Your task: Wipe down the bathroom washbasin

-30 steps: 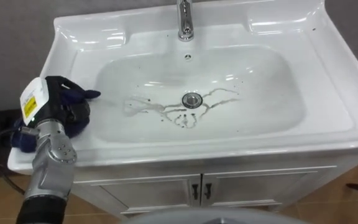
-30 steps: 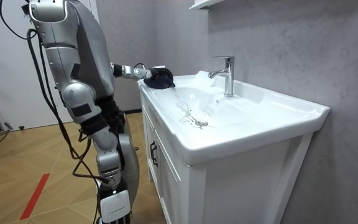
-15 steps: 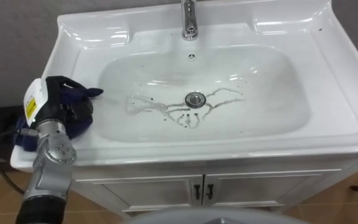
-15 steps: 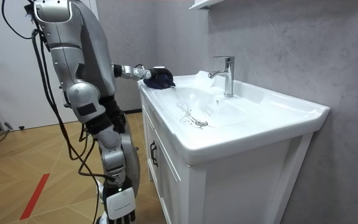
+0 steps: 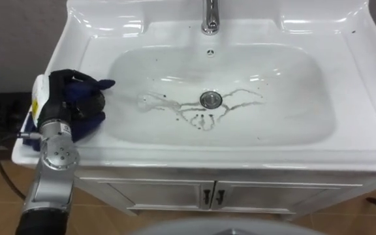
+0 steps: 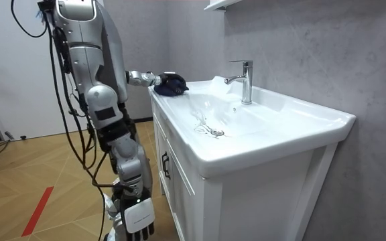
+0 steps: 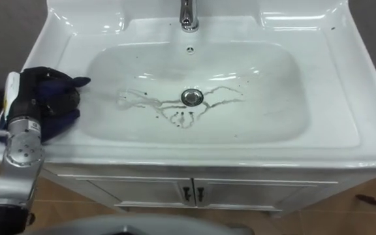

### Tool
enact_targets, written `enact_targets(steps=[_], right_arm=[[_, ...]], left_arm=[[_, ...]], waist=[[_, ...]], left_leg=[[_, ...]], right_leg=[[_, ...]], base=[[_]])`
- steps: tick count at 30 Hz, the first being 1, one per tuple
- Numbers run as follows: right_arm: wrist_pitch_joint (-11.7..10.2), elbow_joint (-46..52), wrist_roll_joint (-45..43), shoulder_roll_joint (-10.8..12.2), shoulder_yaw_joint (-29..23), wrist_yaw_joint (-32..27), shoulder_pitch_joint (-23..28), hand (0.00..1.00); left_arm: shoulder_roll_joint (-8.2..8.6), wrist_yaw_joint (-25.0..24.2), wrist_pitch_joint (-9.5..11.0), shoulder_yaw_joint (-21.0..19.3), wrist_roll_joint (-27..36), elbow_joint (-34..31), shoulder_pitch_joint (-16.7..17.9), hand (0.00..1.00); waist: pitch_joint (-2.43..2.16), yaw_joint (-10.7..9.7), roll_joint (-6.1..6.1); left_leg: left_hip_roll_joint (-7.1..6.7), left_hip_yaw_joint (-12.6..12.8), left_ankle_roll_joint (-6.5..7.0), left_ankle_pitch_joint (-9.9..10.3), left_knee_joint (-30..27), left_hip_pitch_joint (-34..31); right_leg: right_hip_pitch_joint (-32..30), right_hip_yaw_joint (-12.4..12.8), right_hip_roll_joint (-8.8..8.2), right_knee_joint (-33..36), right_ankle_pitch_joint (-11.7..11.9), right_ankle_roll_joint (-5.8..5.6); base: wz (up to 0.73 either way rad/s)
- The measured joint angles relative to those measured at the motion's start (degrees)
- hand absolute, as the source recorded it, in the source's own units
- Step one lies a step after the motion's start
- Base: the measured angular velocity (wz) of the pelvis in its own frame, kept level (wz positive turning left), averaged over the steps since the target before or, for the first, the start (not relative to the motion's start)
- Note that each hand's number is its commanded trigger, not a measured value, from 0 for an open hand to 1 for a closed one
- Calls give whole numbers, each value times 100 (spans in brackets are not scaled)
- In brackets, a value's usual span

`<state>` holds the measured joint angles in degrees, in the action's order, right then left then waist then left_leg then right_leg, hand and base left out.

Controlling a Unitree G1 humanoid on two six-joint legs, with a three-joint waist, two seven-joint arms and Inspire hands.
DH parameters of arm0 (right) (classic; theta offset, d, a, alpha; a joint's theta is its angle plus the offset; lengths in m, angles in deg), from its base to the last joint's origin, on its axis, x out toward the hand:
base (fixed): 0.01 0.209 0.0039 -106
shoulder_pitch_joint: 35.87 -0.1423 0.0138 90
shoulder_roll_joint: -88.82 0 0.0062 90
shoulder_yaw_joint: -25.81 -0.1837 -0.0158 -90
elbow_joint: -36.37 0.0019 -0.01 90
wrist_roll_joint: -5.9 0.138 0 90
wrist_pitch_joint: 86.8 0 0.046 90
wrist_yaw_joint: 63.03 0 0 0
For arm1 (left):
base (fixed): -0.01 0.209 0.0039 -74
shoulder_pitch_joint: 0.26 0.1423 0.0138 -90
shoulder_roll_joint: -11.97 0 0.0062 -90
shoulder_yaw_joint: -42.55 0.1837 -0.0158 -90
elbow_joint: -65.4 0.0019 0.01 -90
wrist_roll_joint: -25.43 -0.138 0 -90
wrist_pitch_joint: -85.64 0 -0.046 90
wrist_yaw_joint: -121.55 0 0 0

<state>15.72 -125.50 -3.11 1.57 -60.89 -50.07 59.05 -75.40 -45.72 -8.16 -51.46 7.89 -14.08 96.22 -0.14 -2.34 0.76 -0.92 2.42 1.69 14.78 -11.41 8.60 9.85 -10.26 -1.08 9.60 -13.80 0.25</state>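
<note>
There is one white basin [image 5: 358, 78], with one tap [image 5: 209, 16] at its 12 o'clock, one drain [image 5: 210, 99] at centre and one dark blue cloth [image 5: 90, 123] at 9 o'clock. Beneath it are two cabinet doors [image 5: 149, 196], carrying two handles [image 5: 205, 195].

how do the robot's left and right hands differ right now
The left hand is up on the left rim of the basin; the right hand hangs low beside the cabinet. The left hand is curled on a dark blue cloth; the right hand is relaxed, holding nothing.
</note>
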Motion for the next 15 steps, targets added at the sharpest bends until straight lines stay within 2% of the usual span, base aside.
enact_targets(steps=[5, 7, 9, 15], right_arm=[[-241, -104, 25, 1, -2, -158, -37, 0], [-288, -197, 78, 0, -3, -184, -70, 0], [-367, -259, 153, 0, -2, -234, -92, 0], [-512, -401, 366, 2, -4, -369, -94, 0]], left_arm=[[69, -65, -2, 170, 16, -394, 87, 100], [80, -98, -1, 226, 116, -480, 108, 100], [94, -99, -1, 243, 141, -565, 108, 100], [127, 27, 11, 326, 229, -1018, 120, 100]], waist=[[43, -1, 20], [30, -4, 56], [52, -20, 68], [63, -46, 126]], left_leg=[[8, -146, -1, 0, -31, -135], [14, -174, -1, -1, -34, -143], [17, -174, -1, -1, -34, -140], [12, -157, -1, -1, -35, -190]], right_leg=[[-77, -145, -3, 5, 3, 6], [-74, -152, 2, 8, 5, 8], [-74, -133, 9, 11, 6, 10], [-88, -92, 4, 8, 8, 12]], base=[[17], [8], [0], [-2]])
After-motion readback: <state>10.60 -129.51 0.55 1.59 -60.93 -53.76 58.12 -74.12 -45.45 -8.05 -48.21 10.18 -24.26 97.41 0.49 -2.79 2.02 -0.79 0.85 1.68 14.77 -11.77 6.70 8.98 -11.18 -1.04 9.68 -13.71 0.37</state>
